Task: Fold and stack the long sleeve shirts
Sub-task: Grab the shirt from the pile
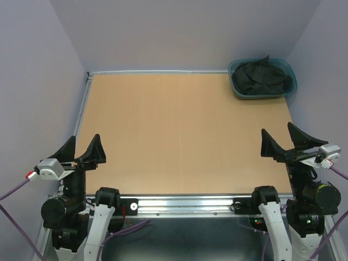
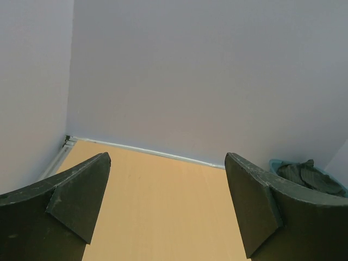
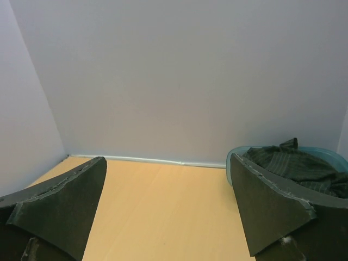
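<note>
The black pinstriped long sleeve shirts (image 1: 260, 79) lie crumpled in a teal plastic tub (image 1: 290, 70) at the table's far right corner. The cloth also shows in the right wrist view (image 3: 296, 163) and the left wrist view (image 2: 305, 175). My left gripper (image 1: 82, 148) is open and empty above the near left of the table; it also shows in the left wrist view (image 2: 167, 160). My right gripper (image 1: 278, 134) is open and empty above the near right; it also shows in the right wrist view (image 3: 167, 163). Both are far from the tub.
The tan wooden table (image 1: 185, 130) is boxed in by lilac walls at the left, back and right. A metal rail (image 1: 185, 205) runs along the near edge between the arm bases.
</note>
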`<state>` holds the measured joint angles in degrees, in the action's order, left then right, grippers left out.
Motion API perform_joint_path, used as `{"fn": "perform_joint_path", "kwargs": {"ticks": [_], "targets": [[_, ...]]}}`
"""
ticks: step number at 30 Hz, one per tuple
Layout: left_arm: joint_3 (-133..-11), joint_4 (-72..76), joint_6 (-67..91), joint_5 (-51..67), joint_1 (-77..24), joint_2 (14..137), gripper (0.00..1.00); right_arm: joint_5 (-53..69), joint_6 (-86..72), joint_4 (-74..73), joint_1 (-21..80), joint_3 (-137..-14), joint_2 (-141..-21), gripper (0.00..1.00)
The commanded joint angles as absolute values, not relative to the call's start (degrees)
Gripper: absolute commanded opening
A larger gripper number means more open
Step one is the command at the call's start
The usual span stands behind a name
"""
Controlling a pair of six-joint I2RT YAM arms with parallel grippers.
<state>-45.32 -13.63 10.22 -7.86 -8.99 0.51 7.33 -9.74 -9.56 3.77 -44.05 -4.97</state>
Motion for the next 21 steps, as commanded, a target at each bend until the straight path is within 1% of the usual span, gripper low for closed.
{"fn": "perform_joint_path", "kwargs": {"ticks": [1, 4, 6, 9, 11, 12, 13, 15, 16, 17, 18, 20, 21], "targets": [[-44.6, -12.3, 10.9, -6.9, -8.9, -9.1, 0.99, 11.5, -8.4, -9.9, 3.6, -45.4, -4.9, 1.0], [-44.2, -12.3, 12.0, -7.0, -8.9, -8.8, 0.99, 15.7, -6.7, -9.9, 3.6, -44.4, -4.9, 1.0], [-43.7, -12.3, 13.5, -8.0, -9.0, -8.2, 0.99, 15.9, -7.4, -9.9, 3.5, -43.4, -6.2, 1.0], [-43.7, -12.1, 16.4, -8.3, -9.0, -5.3, 0.99, 17.2, -7.5, -9.8, 3.5, -42.8, -9.6, 1.0], [-43.4, -12.1, 18.4, -8.4, -9.0, -1.2, 0.99, 16.6, -8.3, -9.9, 3.6, -43.2, -12.6, 1.0], [-43.2, -12.0, 18.9, -8.0, -9.0, 0.3, 0.99, 15.1, -10.5, -9.9, 3.6, -44.2, -17.2, 1.0], [-43.2, -12.0, 20.0, -7.7, -9.0, 4.6, 0.99, 12.4, -11.9, -10.1, 3.6, -44.9, -19.5, 1.0], [-43.2, -11.6, 21.4, -6.1, -9.0, 8.5, 0.99, 10.6, -14.2, -10.2, 3.5, -47.8, -24.9, 1.0], [-43.1, -10.8, 22.6, -5.3, -9.0, 12.3, 0.99, 7.9, -15.5, -10.3, 3.6, -49.0, -30.9, 1.0], [-43.0, -10.5, 23.2, -4.1, -9.0, 14.1, 0.99, 6.2, -18.3, -10.6, 3.6, -50.6, -33.8, 1.0], [-42.9, -10.1, 23.6, -3.5, -9.0, 16.2, 0.99, 2.9, -19.6, -11.8, 3.5, -53.6, -40.4, 1.0], [-43.7, -11.0, 24.1, -2.6, -9.0, 22.5, 0.99, 1.7, -20.5, -13.4, 3.6, -57.6, -46.8, 1.0], [-44.0, -11.4, 24.5, -2.0, -9.0, 24.6, 0.99, 1.5, -21.0, -17.1, 3.5, -59.9, -50.8, 1.0]]}}
